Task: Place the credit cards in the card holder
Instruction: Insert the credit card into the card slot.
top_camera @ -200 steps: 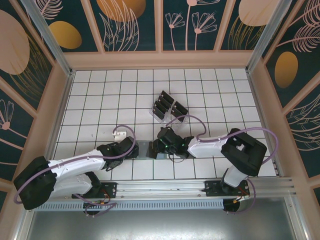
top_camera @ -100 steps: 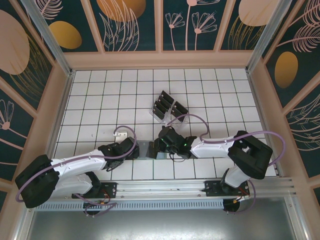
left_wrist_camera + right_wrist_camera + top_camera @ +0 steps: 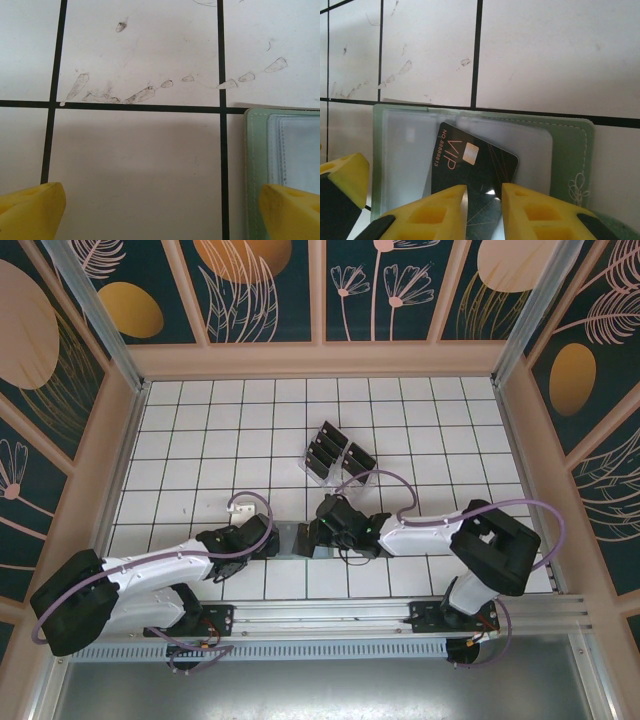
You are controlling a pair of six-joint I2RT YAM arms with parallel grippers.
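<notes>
**One card at the holder, the rest in the rack**

On the tiled counter (image 3: 200, 440), beyond both arms, a clear slotted rack (image 3: 352, 478) stands with dark credit cards (image 3: 322, 452) leaning in its slots. A small white bracket is fixed to the left arm.

The card holder (image 3: 572, 150) lies open and flat on the counter between the two wrists. Its pale clear pockets face up and its sage-green stitched border runs around them.

The right pincer (image 3: 484, 210) is partly open over a credit card (image 3: 475, 165) marked "VIP". The card is tilted, with its far corner over the holder's clear pocket. Whether that corner has slipped under the clear sleeve cannot be told.

The left pincer (image 3: 160, 215) is spread wide and hangs over bare scuffed tile. Its right fingertip is just over the holder's left edge.
</notes>
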